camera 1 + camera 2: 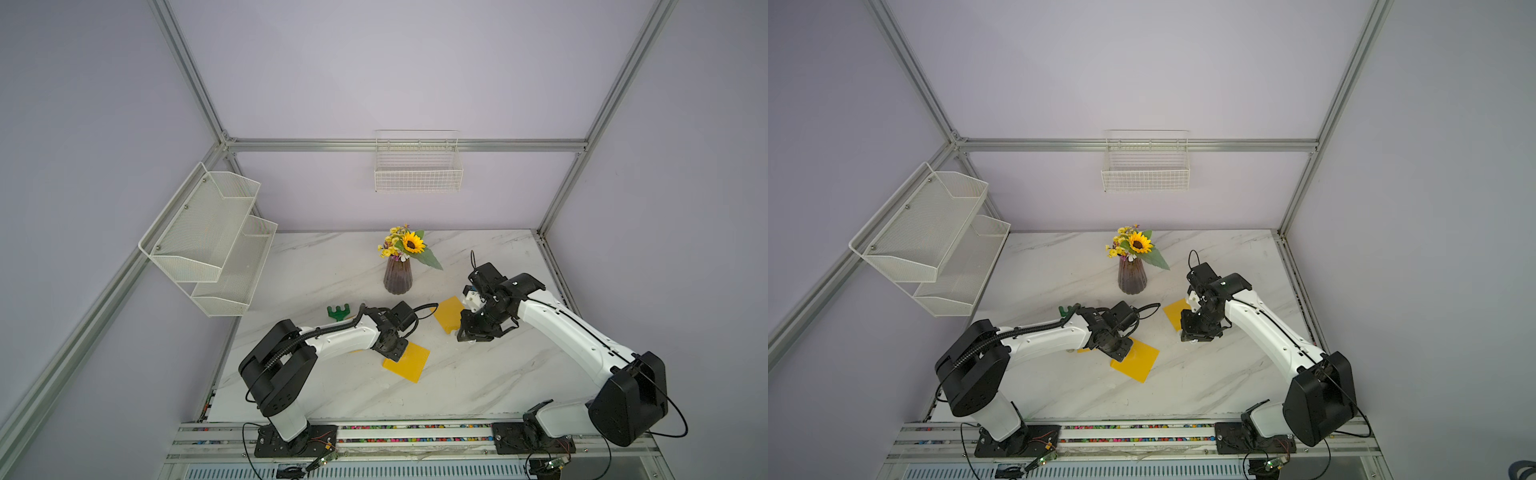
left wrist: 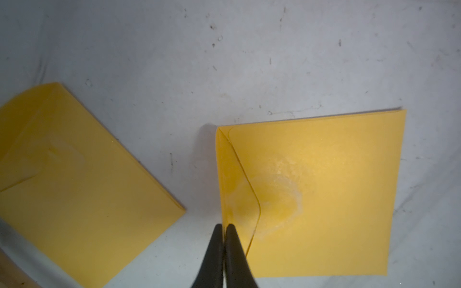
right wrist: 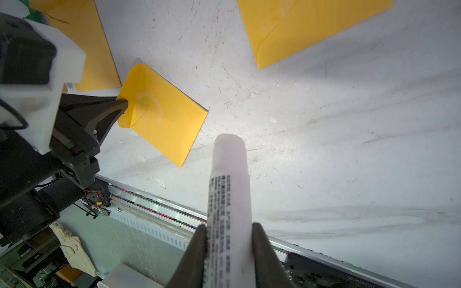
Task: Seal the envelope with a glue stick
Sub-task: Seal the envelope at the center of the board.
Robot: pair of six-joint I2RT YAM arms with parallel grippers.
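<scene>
A yellow envelope (image 2: 324,199) lies on the marble table (image 1: 478,374), with a whitish glue smear near its raised flap (image 2: 232,179). My left gripper (image 2: 224,228) is shut on the edge of that flap, which stands up from the envelope. The same envelope (image 1: 409,362) shows in both top views under the left gripper (image 1: 392,353). My right gripper (image 3: 228,225) is shut on the glue stick (image 3: 229,174), a white tube with a printed label. Its rounded end points down at the bare table, to the right of the envelope (image 3: 164,119). The right gripper (image 1: 467,336) hovers above the table.
A second yellow envelope (image 1: 449,313) lies by the right gripper, and a third (image 2: 74,187) lies under the left arm. A green toy rake (image 1: 338,312) and a vase of flowers (image 1: 398,278) stand further back. A mesh shelf (image 1: 212,237) and a wire basket (image 1: 417,174) hang on the walls.
</scene>
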